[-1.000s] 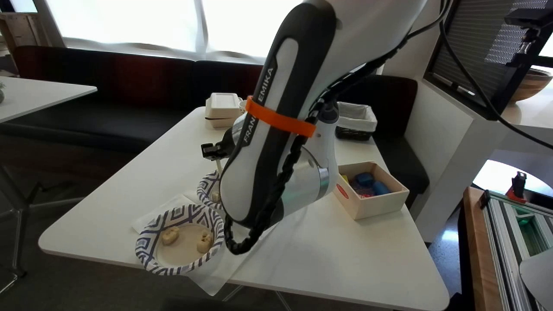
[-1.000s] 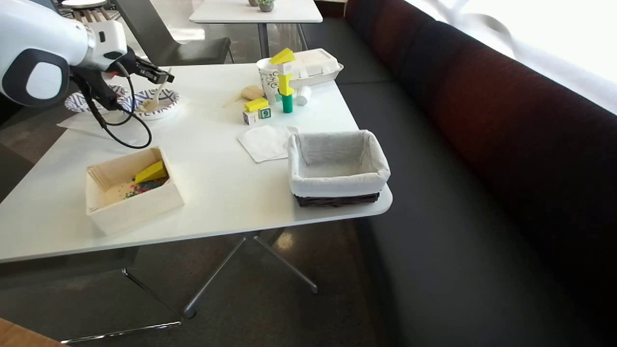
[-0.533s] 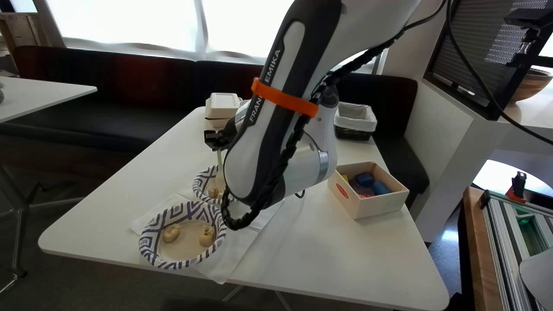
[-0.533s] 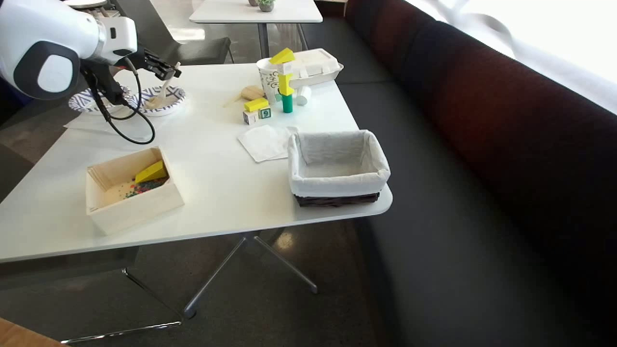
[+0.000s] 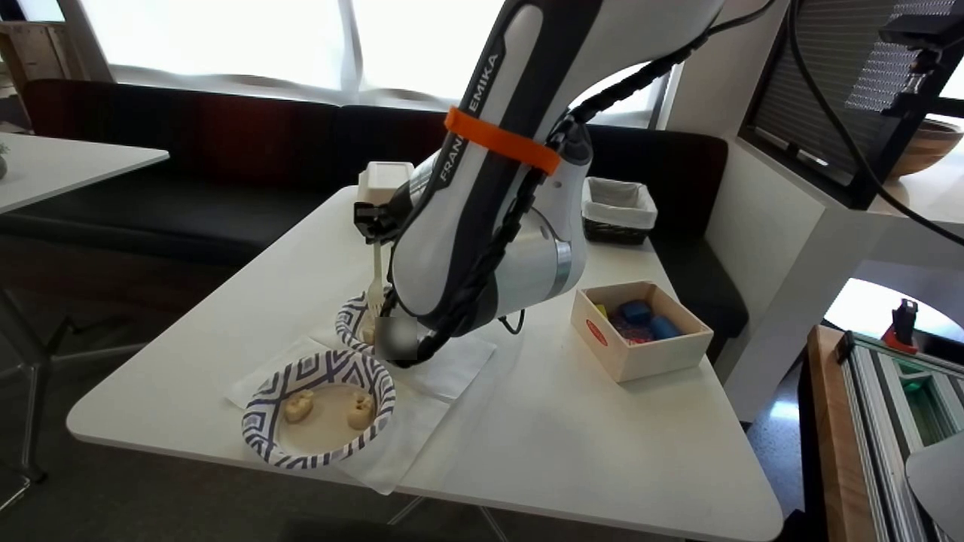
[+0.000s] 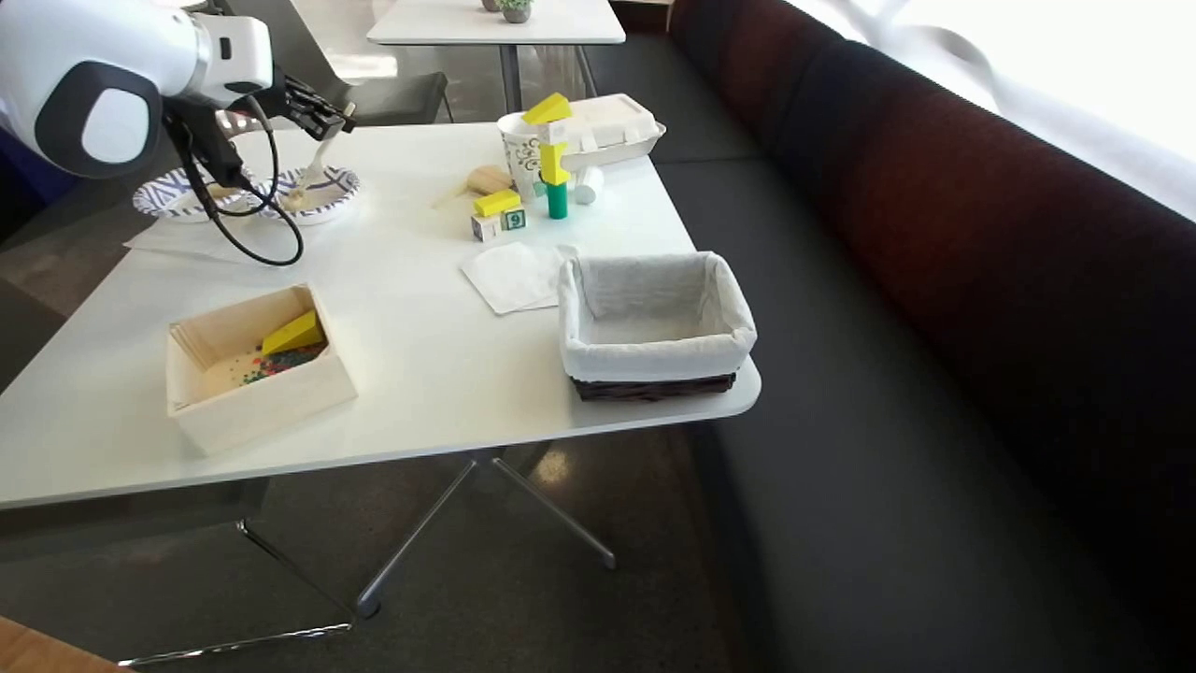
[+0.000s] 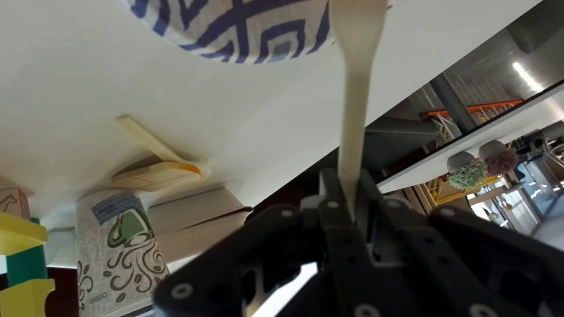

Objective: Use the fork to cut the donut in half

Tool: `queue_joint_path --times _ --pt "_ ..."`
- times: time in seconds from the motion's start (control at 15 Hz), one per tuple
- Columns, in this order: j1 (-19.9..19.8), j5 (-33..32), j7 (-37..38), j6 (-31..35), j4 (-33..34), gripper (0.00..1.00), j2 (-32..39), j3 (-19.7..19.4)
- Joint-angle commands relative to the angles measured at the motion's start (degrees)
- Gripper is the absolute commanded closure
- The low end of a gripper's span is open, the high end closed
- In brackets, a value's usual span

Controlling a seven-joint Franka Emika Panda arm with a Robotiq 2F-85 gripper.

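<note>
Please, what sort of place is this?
Probably a café or office break area: a long padded bench runs along the white table, another table stands beyond, and a cup bears coffee drawings.

Café-like seating area, dark banquette (image 6: 860, 327), white tables (image 6: 434, 365), potted plants (image 7: 468, 174), bright windows (image 5: 218, 41)

donut pieces (image 5: 298, 406) lie apart in one bowl (image 5: 320, 433).

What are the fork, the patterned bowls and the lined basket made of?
Fork: probably plastic, smooth, even cream with no grain showing, though pale wood is possible. Bowls: likely paper, thin-walled with a printed-looking pattern. Basket: apparently dark wicker, its base looks woven. Its liner: white cloth, perhaps, from the soft folds.
</note>
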Motion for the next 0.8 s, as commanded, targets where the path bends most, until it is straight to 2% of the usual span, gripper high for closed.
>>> queue_joint_path --times 0.0,0.73 --pt "-0.5 -0.8 1.4 -0.5 -1.1 0.97 -1.1 0.4" --pt "6.8 12.5 -3.8 1.2 0.0 0.97 0.4 -2.9"
